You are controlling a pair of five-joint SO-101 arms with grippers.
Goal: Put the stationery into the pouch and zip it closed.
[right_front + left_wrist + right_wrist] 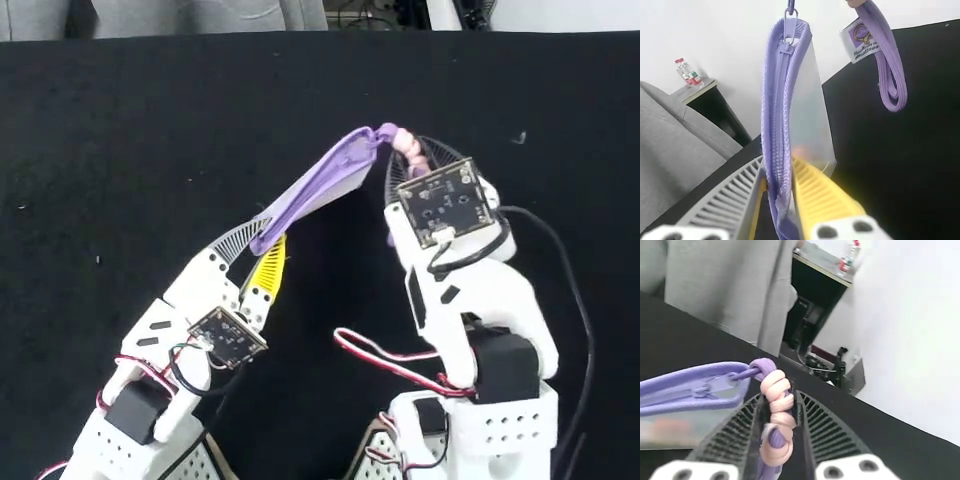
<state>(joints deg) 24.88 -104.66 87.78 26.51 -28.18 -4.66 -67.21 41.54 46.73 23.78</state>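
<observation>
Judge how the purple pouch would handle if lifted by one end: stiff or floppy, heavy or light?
Probably floppy: the pouch curves along its zip where the left pincer clamps it. Likely light: thin frosted sides, and the cord in the right pincer carries the other end.

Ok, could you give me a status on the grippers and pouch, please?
Left gripper shut on pouch. Right gripper shut on pull cord. Pouch off table, zip looks closed. Nothing in the way.
</observation>
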